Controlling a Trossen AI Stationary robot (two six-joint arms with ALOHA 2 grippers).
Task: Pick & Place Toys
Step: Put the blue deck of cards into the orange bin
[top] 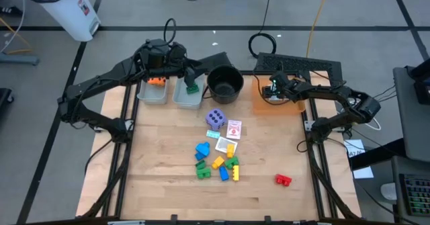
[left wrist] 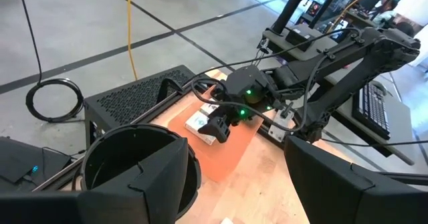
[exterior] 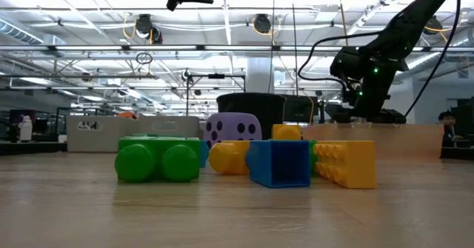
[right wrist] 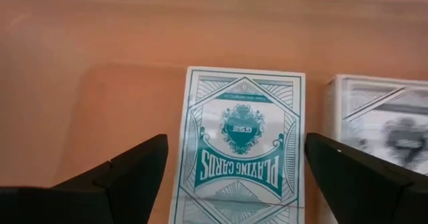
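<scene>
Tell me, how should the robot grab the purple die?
Take the purple die from straight above, tool fingers closing on two opposite flat side faces. It sits alone in front of the black pot, and the cards lie flat just beside it, so coming down from the top looks clearest.

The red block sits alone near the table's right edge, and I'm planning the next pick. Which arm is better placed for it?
Probably the right. The red block lies on the right arm's side. The right gripper hovers open over a card box at the back; the left gripper hangs over a grey bin, farther away.
</scene>
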